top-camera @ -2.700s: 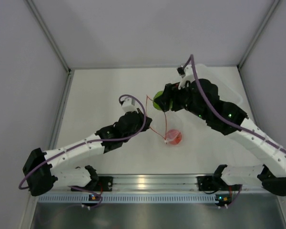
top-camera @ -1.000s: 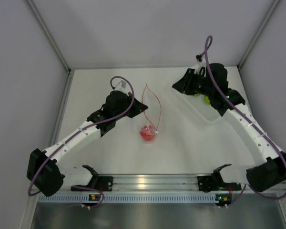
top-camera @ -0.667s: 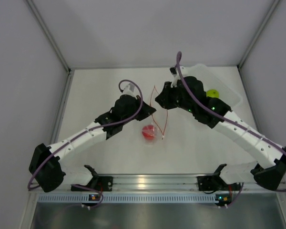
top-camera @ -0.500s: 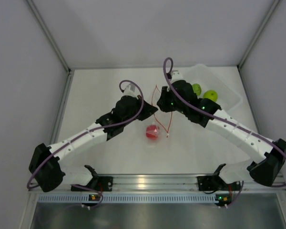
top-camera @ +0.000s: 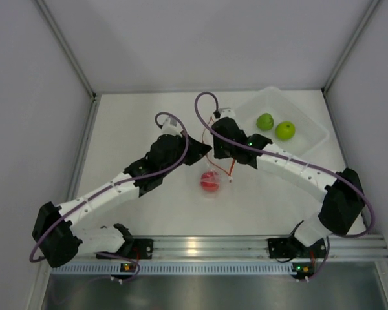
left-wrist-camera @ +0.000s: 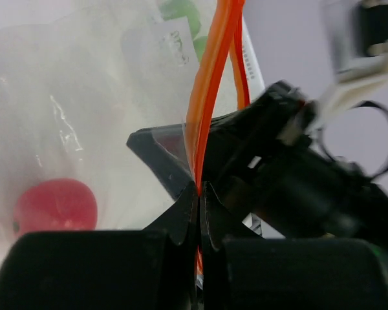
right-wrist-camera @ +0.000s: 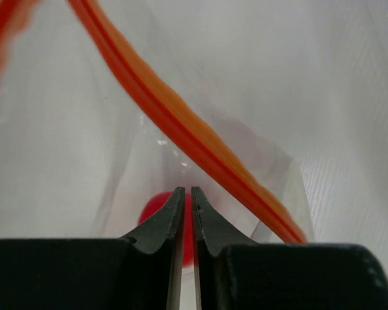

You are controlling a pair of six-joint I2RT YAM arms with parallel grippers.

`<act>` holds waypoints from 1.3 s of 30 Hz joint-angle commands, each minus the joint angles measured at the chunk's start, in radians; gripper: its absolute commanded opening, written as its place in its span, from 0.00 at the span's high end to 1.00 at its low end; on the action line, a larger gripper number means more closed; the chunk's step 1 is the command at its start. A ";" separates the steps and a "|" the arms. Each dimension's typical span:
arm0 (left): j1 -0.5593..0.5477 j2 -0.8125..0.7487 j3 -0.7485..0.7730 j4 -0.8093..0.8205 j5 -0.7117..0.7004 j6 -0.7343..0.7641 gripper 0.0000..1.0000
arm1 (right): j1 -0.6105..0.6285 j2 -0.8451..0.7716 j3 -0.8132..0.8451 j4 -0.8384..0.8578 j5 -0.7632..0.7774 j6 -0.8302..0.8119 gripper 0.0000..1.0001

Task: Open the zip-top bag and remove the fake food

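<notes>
Standing by the rig: white tabletop [top-camera: 129, 129] is boxed in by grey wall panels [top-camera: 39, 129] on L, rear and R, w/ a metal rail [top-camera: 200, 245] along the near edge. A clear rigid rectangular tub [top-camera: 310, 129] fills the far R corner, holding a lime-green plastic ball [top-camera: 265, 121] and a second green ball [top-camera: 285, 130] side by side. Bare table shows far L of the arms and btwn the bag and the rail. Both arms meet mid-table, wrists close together, so it's tight there. The small clear crinkly plastic zip-top bag [top-camera: 221, 169] hangs btwn them, mouth up. A red plastic ball [top-camera: 209, 181] sits low inside it, just above or on the table; can't tell which. Left gripper [left-wrist-camera: 198, 190] is clamped tight on the thin red-orange zip strip [left-wrist-camera: 210, 84], tips meeting w/ the strip running up out of them. Right gripper [right-wrist-camera: 186, 194] is closed to a hairline slit just below the strip, against the clear film. Whether film is caught in it, can't tell.
</notes>
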 commanded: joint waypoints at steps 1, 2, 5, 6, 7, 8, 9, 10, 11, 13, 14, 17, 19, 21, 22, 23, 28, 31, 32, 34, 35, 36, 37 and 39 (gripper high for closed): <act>-0.002 -0.073 -0.023 0.104 -0.048 -0.002 1.00 | -0.020 0.002 -0.026 -0.035 0.088 -0.006 0.91; 0.000 -0.090 -0.036 0.104 -0.066 0.007 1.00 | -0.026 -0.017 -0.043 -0.036 0.099 -0.012 0.92; 0.003 -0.119 -0.052 0.078 -0.100 0.027 1.00 | -0.048 -0.024 -0.040 -0.091 0.151 -0.041 0.92; 0.007 -0.126 -0.055 0.067 -0.105 0.033 1.00 | -0.052 -0.026 -0.040 -0.108 0.182 -0.050 0.92; 0.009 -0.133 -0.056 0.055 -0.111 0.036 1.00 | -0.061 -0.029 -0.043 -0.120 0.197 -0.058 0.92; 0.012 -0.149 -0.064 0.034 -0.115 0.045 1.00 | -0.080 -0.034 -0.055 -0.130 0.209 -0.073 0.92; 0.017 -0.158 -0.069 0.024 -0.131 0.051 1.00 | -0.090 -0.038 -0.063 -0.145 0.243 -0.079 0.93; 0.018 -0.165 -0.073 0.015 -0.138 0.056 1.00 | -0.103 -0.047 -0.071 -0.151 0.262 -0.087 0.94; 0.020 -0.182 -0.076 0.005 -0.148 0.062 1.00 | -0.126 -0.053 -0.086 -0.160 0.278 -0.098 0.94; 0.027 -0.199 -0.092 -0.035 -0.160 0.067 1.00 | -0.147 -0.070 -0.097 -0.176 0.320 -0.113 0.95; 0.030 -0.213 -0.096 -0.039 -0.158 0.068 1.00 | -0.170 -0.076 -0.103 -0.183 0.329 -0.125 0.95; 0.041 -0.222 -0.096 -0.048 -0.143 0.076 1.00 | -0.199 -0.093 -0.094 -0.214 0.377 -0.142 0.96; 0.046 -0.219 -0.087 -0.052 -0.116 0.073 1.00 | -0.204 -0.106 -0.076 -0.255 0.392 -0.157 0.97; 0.049 -0.201 -0.075 -0.054 -0.076 0.065 1.00 | -0.201 -0.113 -0.031 -0.298 0.375 -0.173 0.97; 0.050 -0.178 -0.052 -0.060 -0.022 0.056 1.00 | -0.196 -0.116 -0.016 -0.338 0.372 -0.197 0.98; 0.050 -0.166 -0.041 -0.059 0.012 0.025 1.00 | -0.180 -0.116 0.016 -0.369 0.372 -0.210 0.98; 0.050 -0.063 0.049 -0.057 0.196 -0.123 1.00 | -0.157 -0.103 0.119 -0.507 0.388 -0.274 0.97; 0.050 -0.038 0.092 -0.057 0.213 -0.176 1.00 | -0.155 -0.150 0.113 -0.486 0.235 -0.315 0.96; 0.050 -0.032 0.106 -0.055 0.205 -0.185 1.00 | -0.155 -0.164 0.110 -0.467 0.143 -0.322 0.96; 0.052 -0.014 0.117 -0.045 0.213 -0.234 1.00 | -0.152 -0.196 0.113 -0.475 0.093 -0.328 0.96; 0.056 -0.005 0.117 -0.028 0.230 -0.254 1.00 | -0.147 -0.201 0.128 -0.490 0.060 -0.328 0.96; 0.061 0.008 0.132 -0.010 0.272 -0.272 1.00 | -0.146 -0.204 0.138 -0.524 0.049 -0.329 0.96; 0.064 0.035 0.143 -0.009 0.292 -0.310 1.00 | -0.141 -0.202 0.162 -0.548 0.038 -0.331 0.95; 0.072 0.072 0.175 0.027 0.361 -0.346 1.00 | -0.114 -0.202 0.179 -0.590 0.035 -0.331 0.95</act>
